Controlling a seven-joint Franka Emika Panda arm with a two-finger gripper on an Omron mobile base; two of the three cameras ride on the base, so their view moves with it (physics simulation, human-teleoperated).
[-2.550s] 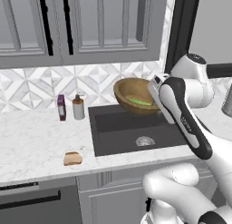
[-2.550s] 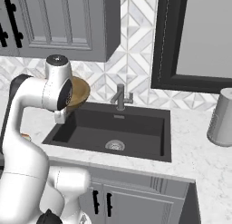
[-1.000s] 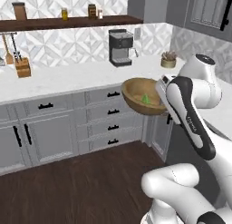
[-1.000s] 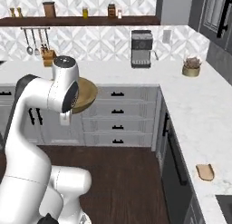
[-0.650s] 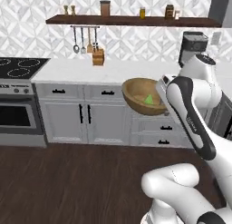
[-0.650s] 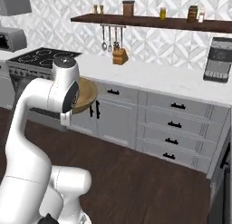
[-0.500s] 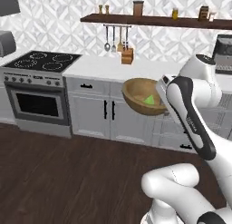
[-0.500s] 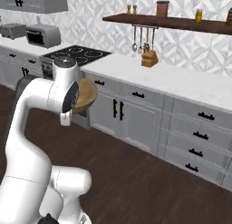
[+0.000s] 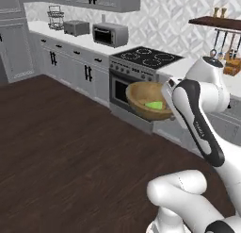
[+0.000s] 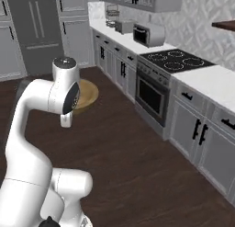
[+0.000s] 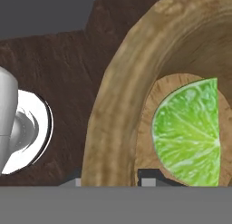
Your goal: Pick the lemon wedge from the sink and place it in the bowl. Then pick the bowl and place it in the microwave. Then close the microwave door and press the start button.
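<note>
Robot carrying bowl (image 9: 147, 101) across kitchen, hand (image 11: 111, 181) clamping its rim.
Lemon wedge (image 9: 154, 105) is lying loose inside, just beyond the fingers; a jolt risks spilling it.

A home kitchen: grey cabinets (image 10: 200, 141), black stove (image 9: 147, 57), countertop microwave (image 9: 109, 35) and dark wood floor (image 9: 61, 152).

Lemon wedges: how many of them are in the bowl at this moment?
1. One lemon wedge lies on the bottom of the bowl, which the gripper carries above the floor. The left base view shows the same wedge; the rim may hide part of the inside.
</note>
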